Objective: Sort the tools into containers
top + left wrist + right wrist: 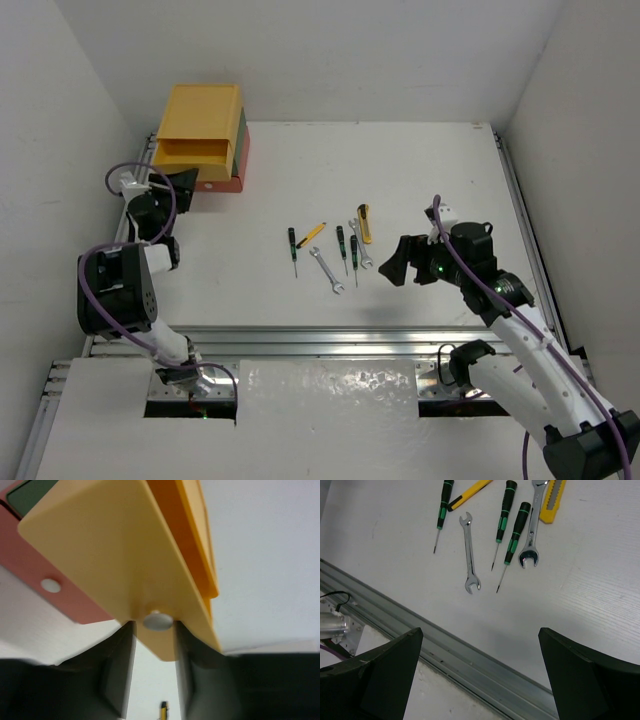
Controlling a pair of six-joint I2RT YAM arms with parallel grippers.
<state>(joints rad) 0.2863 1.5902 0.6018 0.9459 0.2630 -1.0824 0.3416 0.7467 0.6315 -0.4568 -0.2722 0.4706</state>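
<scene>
The containers are a stack at the back left. The yellow drawer on top is pulled out over the green and red-orange drawers. My left gripper sits at the yellow drawer's front, narrowly open. Its fingers flank the white knob with a slim gap. The tools lie mid-table: three black-handled screwdrivers, two wrenches and two utility knives. My right gripper hovers wide open and empty just right of them.
A metal rail runs along the table's near edge, below the right gripper. White walls close in the table on the left, back and right. The red-orange drawer's knob shows left of my left fingers.
</scene>
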